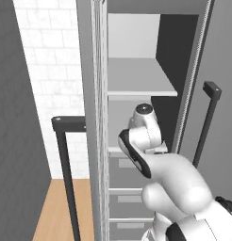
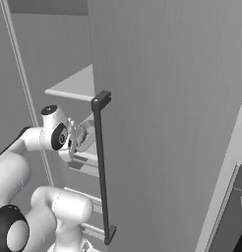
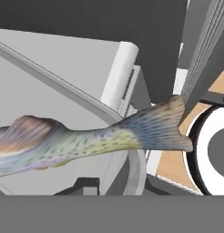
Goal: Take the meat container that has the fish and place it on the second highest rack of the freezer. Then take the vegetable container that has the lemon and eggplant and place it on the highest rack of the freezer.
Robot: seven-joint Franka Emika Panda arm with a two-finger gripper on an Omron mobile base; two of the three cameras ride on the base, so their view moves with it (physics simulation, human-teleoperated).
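Observation:
The spotted fish [image 3: 86, 141] lies across the grey meat container [image 3: 137, 175], very close in the hand view, with its tail [image 3: 161, 127] over the curved rim. In the right base view my gripper [image 2: 78, 138] is inside the open freezer, shut on the container's rim [image 2: 88, 132]. It holds the container just above the second rack [image 2: 86, 157], below the upper rack [image 2: 74, 87]. In the left base view my wrist [image 1: 145, 127] hides the hand at that second rack [image 1: 115, 149]. The vegetable container is out of view.
The closed door next to the freezer, with its long dark handle [image 2: 101, 167], stands close on the right of my arm. A second handle [image 1: 66, 160] rises at the left. Closed drawers [image 1: 127, 197] sit under the racks. A white tiled wall [image 1: 52, 70] lies beyond.

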